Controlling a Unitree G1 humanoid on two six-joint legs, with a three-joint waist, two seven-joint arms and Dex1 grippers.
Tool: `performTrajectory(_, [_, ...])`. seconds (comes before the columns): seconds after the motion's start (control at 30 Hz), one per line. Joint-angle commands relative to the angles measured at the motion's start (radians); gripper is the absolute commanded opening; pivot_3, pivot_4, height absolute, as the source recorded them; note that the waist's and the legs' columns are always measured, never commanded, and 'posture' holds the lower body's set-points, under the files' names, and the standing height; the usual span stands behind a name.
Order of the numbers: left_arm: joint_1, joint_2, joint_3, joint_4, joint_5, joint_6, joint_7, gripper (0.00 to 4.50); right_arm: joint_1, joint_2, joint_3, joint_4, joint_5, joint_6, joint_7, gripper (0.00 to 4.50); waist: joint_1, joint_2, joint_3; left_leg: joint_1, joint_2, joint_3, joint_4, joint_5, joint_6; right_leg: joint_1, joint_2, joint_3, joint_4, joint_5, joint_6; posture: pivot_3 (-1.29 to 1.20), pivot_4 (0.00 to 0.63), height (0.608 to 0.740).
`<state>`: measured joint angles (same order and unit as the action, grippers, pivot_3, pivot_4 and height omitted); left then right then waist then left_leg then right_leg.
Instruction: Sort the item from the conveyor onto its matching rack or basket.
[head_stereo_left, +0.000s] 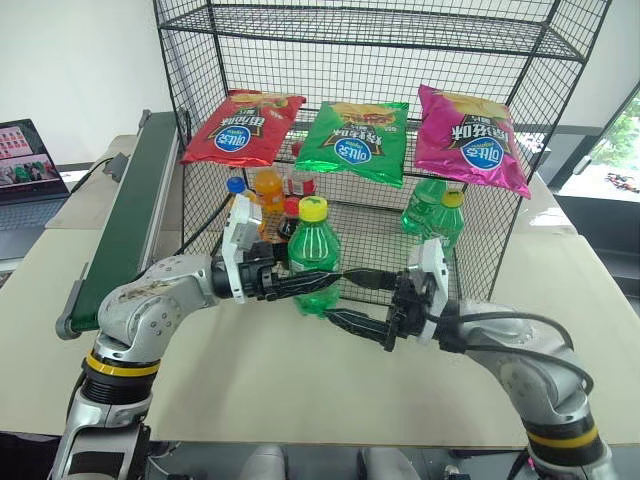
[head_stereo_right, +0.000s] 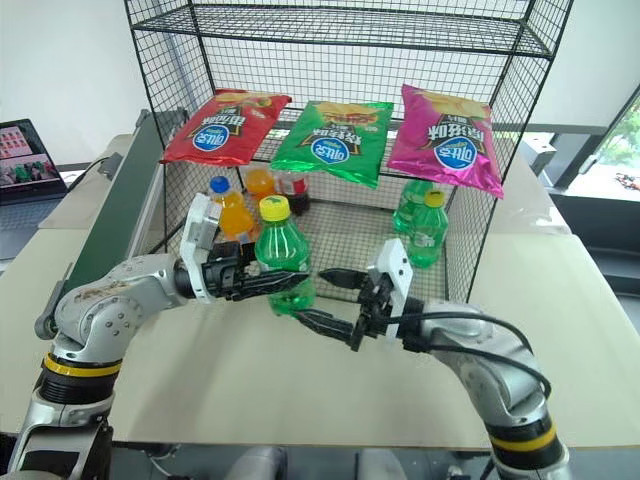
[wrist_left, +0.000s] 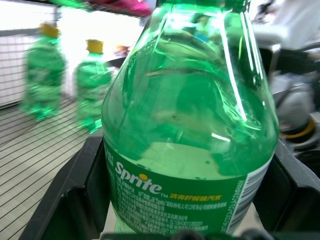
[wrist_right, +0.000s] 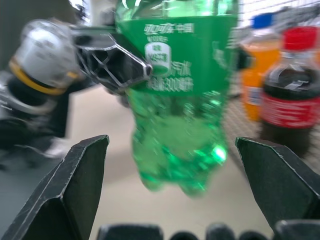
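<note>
1. The bottle (head_stereo_left: 314, 258) is clear green plastic with a ribbed, lobed base, a yellow screw cap and a green printed label. It stands upright in the air above the desk (head_stereo_left: 300, 380), in front of the rack (head_stereo_left: 370, 150).
2. The rack is a tall black wire-mesh cage with grid tiers, standing on the far side of the desk. Three glossy crisp bags, red (head_stereo_left: 243, 127), green (head_stereo_left: 354, 140) and pink (head_stereo_left: 470, 139), lie on a slanted tier.
3. The belt (head_stereo_left: 130, 215) is a long, narrow, dark green strip in a grey frame, running along the desk's left edge.
4. The left gripper (head_stereo_left: 322, 281) is pressed onto the bottle at its label, its black fingers pinching the body from the left side.
5. The right gripper (head_stereo_left: 350, 298) faces the bottle from the right with its jaws spread wide. One finger is towards the bottle's near side and the other towards its far side; I cannot tell if either touches it.
6. Behind the bottle, inside the rack, stand an orange-drink bottle (head_stereo_left: 266, 194) with a blue cap and a dark cola bottle (wrist_right: 287, 90) with a red cap, both partly hidden.
7. Two more green bottles (head_stereo_left: 436, 212) stand in the rack's right part, seen through the mesh.
8. A laptop (head_stereo_left: 28, 165) is cut off at the left edge.
</note>
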<state>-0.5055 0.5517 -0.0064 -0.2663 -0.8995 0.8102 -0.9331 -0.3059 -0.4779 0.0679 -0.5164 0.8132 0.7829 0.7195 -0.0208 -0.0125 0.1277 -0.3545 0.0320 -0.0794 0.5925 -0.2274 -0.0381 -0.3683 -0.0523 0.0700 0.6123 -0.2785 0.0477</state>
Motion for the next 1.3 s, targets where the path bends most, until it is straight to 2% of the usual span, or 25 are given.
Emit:
performTrajectory(0.03, [-0.032, -0.019, 0.028, -0.031, -0.079, 0.045, 0.003, 3.15, -0.038, 0.037, 0.010, -0.008, 0.092, 0.055, -0.003, 4.50, 0.000, 0.000, 0.000, 0.000, 0.000, 0.000, 0.000, 0.000, 0.000, 0.000, 0.000, 0.000, 0.000, 0.000, 0.000, 0.00, 0.150, 0.738])
performTrajectory(0.33, [-0.044, -0.042, 0.041, -0.033, -0.115, 0.091, 0.023, 3.15, -0.083, 0.078, 0.032, 0.007, 0.169, 0.142, -0.011, 4.50, 0.004, 0.000, 0.000, 0.000, 0.000, 0.000, 0.001, 0.000, 0.000, 0.000, 0.000, 0.000, 0.000, 0.000, 0.001, 0.00, 0.150, 0.738])
performTrajectory(0.53, [-0.049, -0.036, 0.035, -0.040, -0.116, 0.110, 0.000, 3.15, -0.081, 0.080, 0.042, 0.008, 0.178, 0.155, 0.011, 2.93, 0.002, 0.000, 0.000, 0.000, 0.000, 0.000, 0.001, 0.000, 0.000, 0.000, 0.000, 0.000, 0.000, 0.000, 0.001, 0.00, 0.150, 0.738])
performTrajectory(0.7, [-0.052, -0.035, 0.035, -0.038, -0.115, 0.114, -0.006, 3.15, -0.068, 0.058, 0.048, 0.005, 0.160, 0.147, 0.040, 2.93, 0.003, 0.000, 0.000, 0.000, 0.000, 0.000, 0.001, 0.000, 0.000, 0.000, 0.000, 0.000, 0.000, 0.000, 0.001, 0.00, 0.150, 0.738])
performTrajectory(0.77, [-0.055, -0.034, 0.038, -0.033, -0.122, 0.122, -0.006, 4.15, -0.059, 0.053, 0.046, -0.002, 0.160, 0.143, 0.040, 2.92, 0.003, 0.000, 0.000, 0.000, 0.000, 0.000, 0.001, 0.000, 0.000, 0.000, 0.000, 0.000, 0.000, 0.000, 0.001, 0.00, 0.150, 0.738])
performTrajectory(0.8, [-0.057, -0.029, 0.040, -0.030, -0.128, 0.129, -0.010, 4.47, -0.054, 0.052, 0.043, -0.007, 0.158, 0.140, 0.037, 2.92, 0.003, 0.000, 0.000, 0.000, 0.000, 0.000, 0.001, 0.000, 0.000, 0.000, 0.000, 0.000, 0.000, -0.001, 0.001, 0.00, 0.150, 0.738])
performTrajectory(1.17, [-0.010, 0.130, 0.102, -0.067, -0.216, 0.232, -0.065, 4.50, 0.095, 0.033, -0.023, -0.125, 0.087, 0.048, -0.075, 2.92, 0.001, 0.001, 0.000, 0.000, 0.000, 0.000, 0.001, 0.000, 0.000, -0.001, 0.000, 0.000, 0.000, -0.001, 0.002, 0.00, 0.150, 0.738])
performTrajectory(1.3, [0.045, 0.209, 0.125, -0.110, -0.214, 0.228, -0.102, 4.50, 0.205, 0.029, -0.067, -0.184, -0.124, -0.108, -0.197, 2.92, 0.003, 0.001, 0.000, 0.000, 0.000, 0.000, 0.000, 0.000, 0.000, -0.001, 0.000, 0.000, 0.000, -0.001, 0.002, 0.00, 0.150, 0.738])
